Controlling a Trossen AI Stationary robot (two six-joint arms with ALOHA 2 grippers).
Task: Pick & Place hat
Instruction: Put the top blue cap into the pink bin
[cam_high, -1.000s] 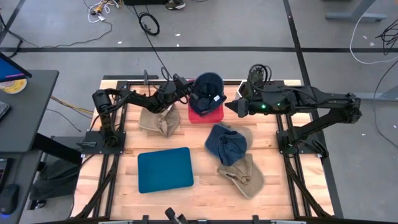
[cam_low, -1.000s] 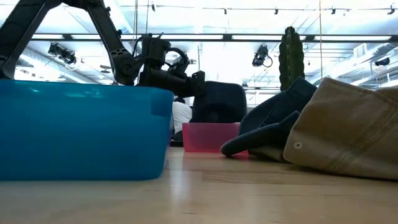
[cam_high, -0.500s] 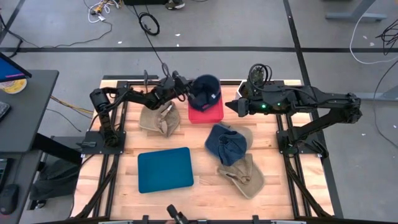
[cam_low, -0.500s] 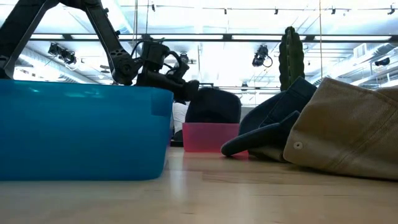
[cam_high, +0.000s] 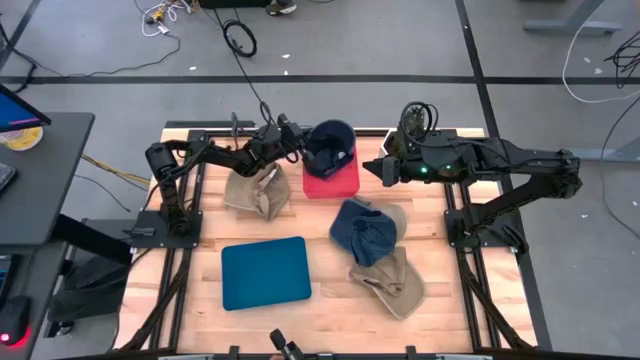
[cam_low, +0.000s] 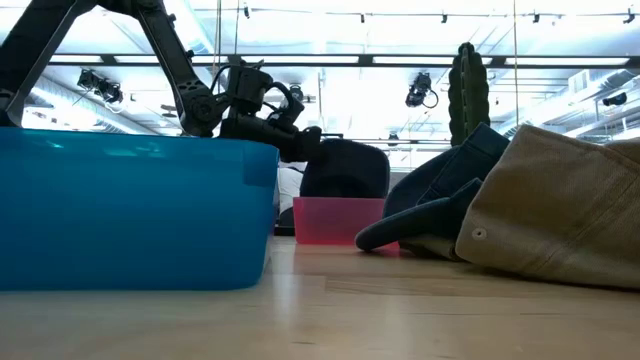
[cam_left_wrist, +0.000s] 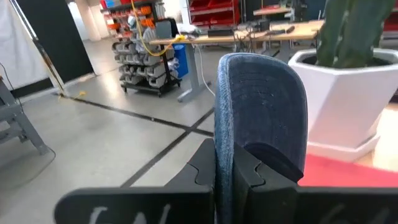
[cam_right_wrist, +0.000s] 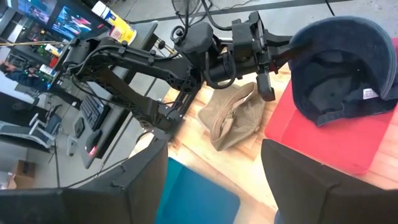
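Holding navy hat (cam_high: 331, 147) over red bin (cam_high: 331, 183), left gripper (cam_high: 298, 148) clamped on its edge

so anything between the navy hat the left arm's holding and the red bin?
Nothing visible. The left gripper holds the navy hat by its brim directly over the red bin. The tan hat lies beside the bin; the right gripper waits beside it.

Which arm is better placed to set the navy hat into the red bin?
Left. Its pincer is shut on the navy hat, held right over the red bin. The right pincer hangs open and empty beside the bin.
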